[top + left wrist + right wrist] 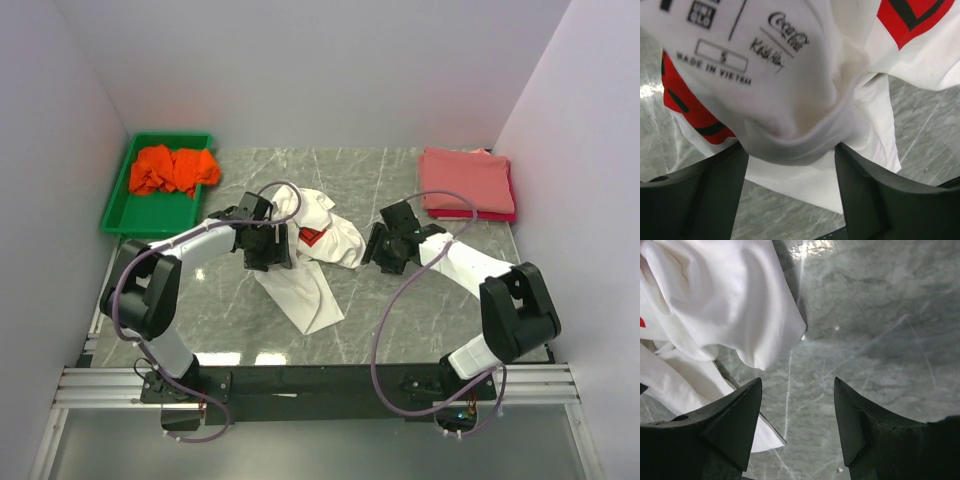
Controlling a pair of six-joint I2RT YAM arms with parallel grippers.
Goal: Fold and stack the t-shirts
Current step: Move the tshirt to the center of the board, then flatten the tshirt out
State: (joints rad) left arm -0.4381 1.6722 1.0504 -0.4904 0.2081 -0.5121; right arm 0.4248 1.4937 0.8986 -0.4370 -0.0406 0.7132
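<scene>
Left gripper [791,150]: jaws spread, straddling a fold of the white t-shirt [305,295], frame centre.
Right gripper [797,381]: jaws spread over the marble table [390,180], beside the shirt's right edge.

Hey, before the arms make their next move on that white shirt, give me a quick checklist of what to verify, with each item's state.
1. Left pincer over the white t-shirt, collar fold between its jaws: ok.
2. Left pincer firmly gripping cloth: not ok; jaws stand wide.
3. Right pincer open: ok.
4. Right pincer lined up on cloth: not ok; only bare table between its jaws, shirt edge beside it.
5. Shirt spread flat for folding: not ok, crumpled.
6. Folded stack apart from both arms: ok.
</scene>
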